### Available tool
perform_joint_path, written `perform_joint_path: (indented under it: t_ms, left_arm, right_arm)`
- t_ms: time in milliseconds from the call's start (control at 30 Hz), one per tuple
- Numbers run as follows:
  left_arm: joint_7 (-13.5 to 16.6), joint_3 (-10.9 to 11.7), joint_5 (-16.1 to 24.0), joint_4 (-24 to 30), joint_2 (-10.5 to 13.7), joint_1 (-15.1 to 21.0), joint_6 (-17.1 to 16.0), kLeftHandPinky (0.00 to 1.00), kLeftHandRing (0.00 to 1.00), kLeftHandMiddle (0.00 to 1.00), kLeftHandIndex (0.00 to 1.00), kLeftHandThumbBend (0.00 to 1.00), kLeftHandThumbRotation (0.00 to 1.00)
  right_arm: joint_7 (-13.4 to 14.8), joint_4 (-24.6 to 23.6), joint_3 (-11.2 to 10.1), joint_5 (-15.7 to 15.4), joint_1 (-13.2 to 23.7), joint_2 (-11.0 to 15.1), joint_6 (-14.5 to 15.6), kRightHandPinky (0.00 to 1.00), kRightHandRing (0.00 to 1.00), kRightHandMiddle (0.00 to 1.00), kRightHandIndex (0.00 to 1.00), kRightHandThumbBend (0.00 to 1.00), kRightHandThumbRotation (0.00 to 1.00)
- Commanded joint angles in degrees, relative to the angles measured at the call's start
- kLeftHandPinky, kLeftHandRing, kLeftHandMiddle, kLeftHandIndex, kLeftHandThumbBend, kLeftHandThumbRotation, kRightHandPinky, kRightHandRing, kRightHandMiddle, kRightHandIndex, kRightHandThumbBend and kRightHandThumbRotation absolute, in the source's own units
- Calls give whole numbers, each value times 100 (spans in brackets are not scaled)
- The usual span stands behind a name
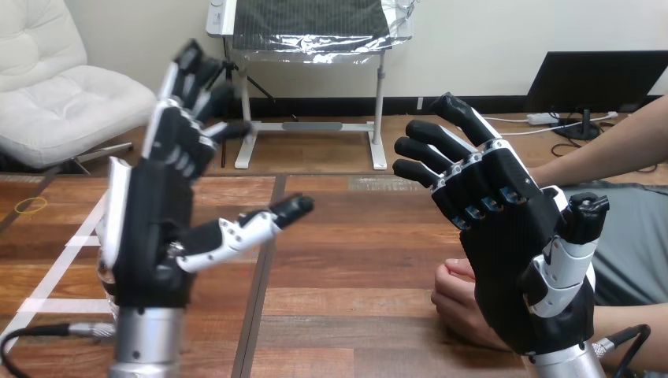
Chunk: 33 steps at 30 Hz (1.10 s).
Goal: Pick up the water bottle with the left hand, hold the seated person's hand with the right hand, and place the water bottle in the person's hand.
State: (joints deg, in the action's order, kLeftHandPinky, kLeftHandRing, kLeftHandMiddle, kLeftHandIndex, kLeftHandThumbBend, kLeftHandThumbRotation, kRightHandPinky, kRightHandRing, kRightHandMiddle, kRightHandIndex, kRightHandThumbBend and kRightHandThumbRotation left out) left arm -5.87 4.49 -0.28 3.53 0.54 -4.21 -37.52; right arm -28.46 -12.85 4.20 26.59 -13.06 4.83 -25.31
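1. Left hand (154, 228) is raised above the table (354, 260) at the view's left, palm side toward the centre. Its fingers (185, 118) are straight and spread, pointing up, with the thumb (252, 224) stuck out to the right. It holds nothing.
2. Right hand (504, 252) is raised at the view's right with its palm side to the camera. The fingers are straight, slightly fanned and leaning up-left, the thumb is upright at the right side, and nothing is in its grasp.
3. The two robot hands are well apart, with bare table between them.
4. Person's hand (457, 303) rests on the table at lower right as a loose fist. It sits just beside and partly behind the lower palm of the right hand (contact cannot be told, and no robot finger is curled round it).
5. A person's forearm (606, 142) comes in from the right edge higher up and runs behind the right hand.
6. White tape lines (71, 244) run along the table's left part, under and behind the left hand.
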Motion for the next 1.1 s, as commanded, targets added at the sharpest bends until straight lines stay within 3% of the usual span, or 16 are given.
perform_joint_path:
  t_ms: [0, 500, 833, 1067]
  left_arm:
    - [215, 234, 118, -37, 149, 470, -169, 74, 90, 93, 95, 100, 0]
    - [941, 750, 668, -95, 422, 780, -89, 78, 89, 92, 93, 100, 0]
    - [1270, 957, 702, -246, 549, 895, 98, 85, 89, 91, 90, 100, 6]
    - [1382, 1044, 665, -517, 669, 983, 24, 87, 89, 90, 89, 100, 9]
  right_arm:
    - [0, -155, -64, 0, 204, -31, -26, 80, 82, 82, 87, 74, 100]
    - [8, -78, -85, -97, 220, -65, -119, 78, 81, 82, 87, 74, 100]
    - [14, -70, -100, -140, 221, -66, -131, 79, 82, 83, 87, 74, 100]
    - [-32, -73, -118, -104, 222, -49, -117, 79, 82, 82, 87, 74, 100]
